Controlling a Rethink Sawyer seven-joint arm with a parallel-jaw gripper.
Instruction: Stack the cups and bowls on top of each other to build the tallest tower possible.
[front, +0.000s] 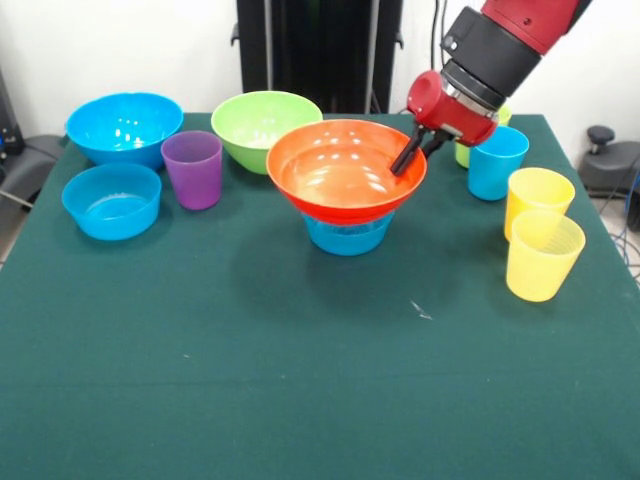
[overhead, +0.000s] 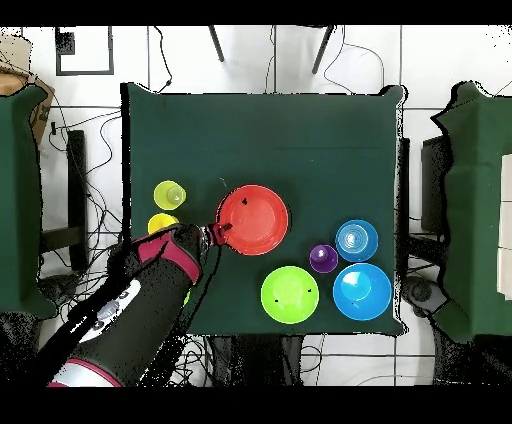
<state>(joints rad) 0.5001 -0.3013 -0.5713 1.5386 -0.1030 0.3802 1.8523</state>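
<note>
While the orange bowl (front: 345, 170) is held just above a small blue bowl (front: 347, 236) mid-table, the end effector (front: 414, 152) pinches its thin rim, a sensible hold since the glossy plastic looks light, stiff and slippery.

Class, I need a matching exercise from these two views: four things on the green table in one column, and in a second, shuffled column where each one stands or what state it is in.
Column one
1. wide orange plastic bowl
2. translucent purple plastic cup
3. robot gripper
4. two yellow plastic cups

Column two
A. side by side near one table edge
B. held just above a small blue plastic bowl
C. upright on the cloth, between blue bowls and the lime green plastic bowl
D. fingers reaching over the orange bowl's rim

Pairs: 1-B, 2-C, 3-D, 4-A
</note>
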